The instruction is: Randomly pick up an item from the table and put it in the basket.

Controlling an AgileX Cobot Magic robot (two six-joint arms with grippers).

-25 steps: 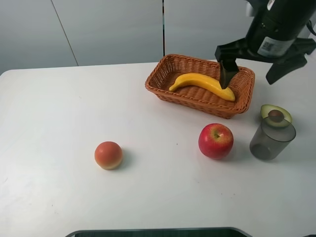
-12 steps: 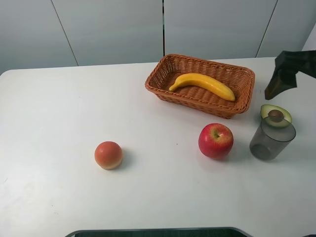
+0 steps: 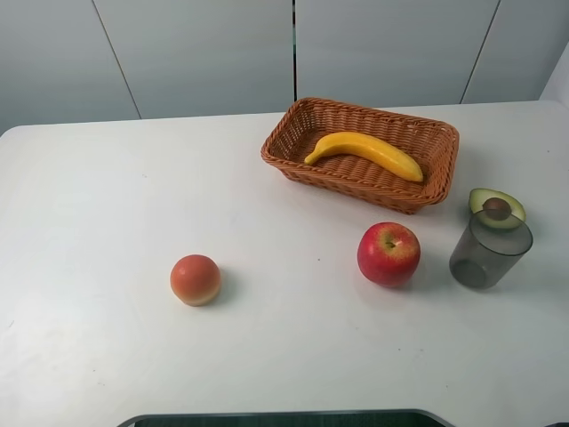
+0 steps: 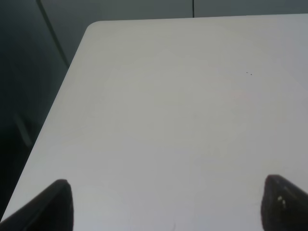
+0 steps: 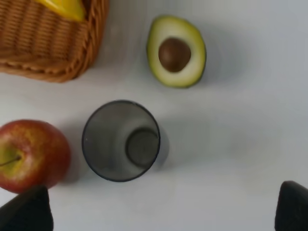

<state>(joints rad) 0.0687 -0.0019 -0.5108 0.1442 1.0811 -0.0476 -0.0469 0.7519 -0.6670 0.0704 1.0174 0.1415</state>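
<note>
Left to right, quick: the left gripper (image 4: 168, 207) hangs over a bare corner of the table (image 3: 107, 222), jaws spread wide with nothing between them. You only get the two dark fingertips (image 4: 54, 206) at the frame edge, so the rest of the fingers is cut off. Neither arm shows in the high view. The orange-pink fruit (image 3: 195, 279) sits alone on the near left, untouched. The basket (image 3: 283, 147) is at the far centre-right, and the banana (image 3: 364, 152) lies flat inside it along its length, so I'd judge the task done. Its dark tip is hard to make out from above. The apple (image 3: 388, 253) stands just near of the basket, with the grey cup (image 3: 490, 249) to its right, close but apart. The avocado half (image 3: 497, 207) lies cut side up just beyond the cup, its near edge hidden by the cup's rim. The right gripper (image 5: 159, 209) hovers above the cup, jaws spread and holding nothing. That camera crops the basket to one corner, the banana to a yellow end and the apple partly. You can't identify the dark strip (image 3: 284, 418) at the near edge.
</note>
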